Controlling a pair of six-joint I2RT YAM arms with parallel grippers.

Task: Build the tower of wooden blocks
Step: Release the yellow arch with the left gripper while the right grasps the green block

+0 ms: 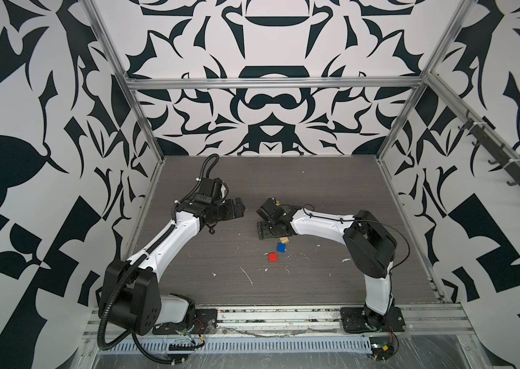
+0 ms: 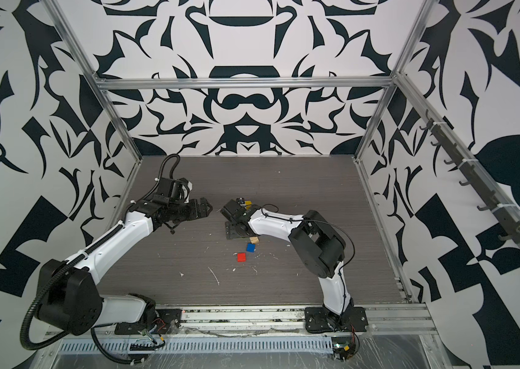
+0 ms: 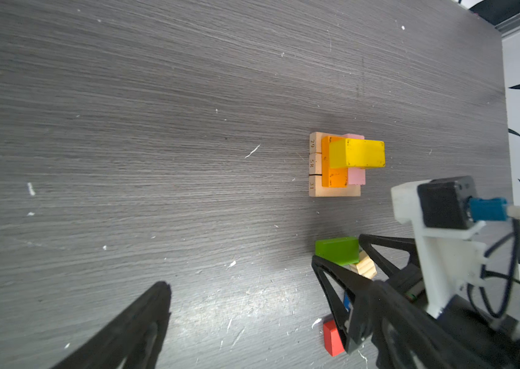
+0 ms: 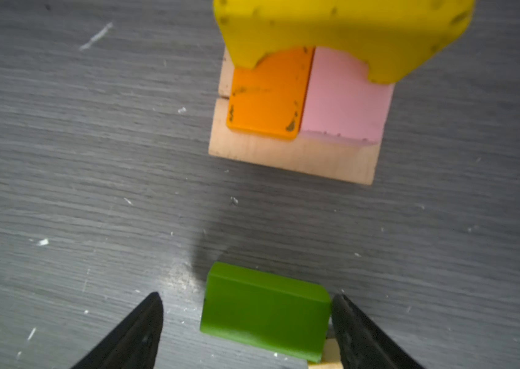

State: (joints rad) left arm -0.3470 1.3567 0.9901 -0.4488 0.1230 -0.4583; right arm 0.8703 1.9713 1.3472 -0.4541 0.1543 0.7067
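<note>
Now | left fingers (image 3: 131, 335) spread | right fingers (image 4: 137, 338) spread astride glossy, round-edged green block (image 4: 265, 319)

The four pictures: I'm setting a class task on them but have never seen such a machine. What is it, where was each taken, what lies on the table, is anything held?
Two robot arms stand at the edge of a table, each ending in two fingers. Two pictures look down from overhead; two come from a camera on each arm's wrist. On it stands a part-built tower: tan bars, an orange block and a pink block on them, a yellow block on top. Loose nearby lie a green block, a plain cube, a blue square and a red square. The right arm's fingers stand open around the green block, not yet clamped. The left arm's fingers are open and empty.
</note>
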